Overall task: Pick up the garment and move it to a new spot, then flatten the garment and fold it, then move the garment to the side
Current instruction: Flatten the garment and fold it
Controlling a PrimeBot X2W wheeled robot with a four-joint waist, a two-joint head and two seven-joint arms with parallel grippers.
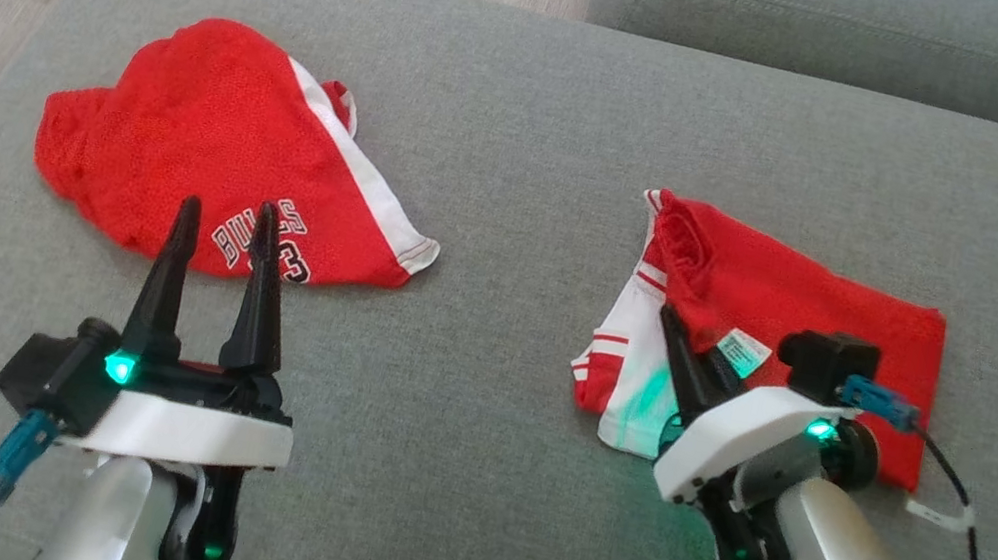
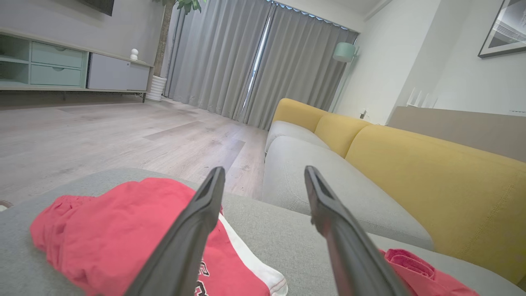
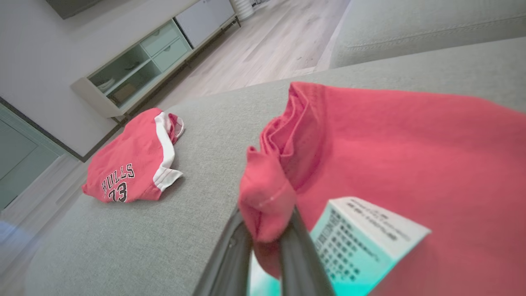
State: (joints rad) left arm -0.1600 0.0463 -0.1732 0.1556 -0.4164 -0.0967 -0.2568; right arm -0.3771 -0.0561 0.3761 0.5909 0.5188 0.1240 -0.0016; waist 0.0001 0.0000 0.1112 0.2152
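Right hand [image 1: 687, 337], lower right of the head view, nearest the lens: its fingers are closed to a narrow pinch on a bunched fold of the garment [image 1: 808, 312], beside the white label [image 1: 741, 351]. The right wrist view shows the red cloth squeezed between both fingers. The garment rests on the grey cushion [image 1: 525, 122], on its right half, as a rough rectangle. A white striped panel is skewed out at its left edge and a rumpled band lies along the top left. No part of it is lifted clear.

Left hand [image 1: 229, 210], lower left: fingers spread apart and holding nothing. It hovers over the near edge of the Bulls piece [image 1: 210, 130], a second red item that lies in a rounded heap on the left half of the cushion, well apart from the garment.

Progress, as judged: a grasp is made, but no carrying is evident. The wrinkled band and skewed panel suggest that flattening and folding are not complete, so the last of the task would remain: finish the fold, set aside. Whether the Bulls piece is finished work or awaits its turn cannot be told.
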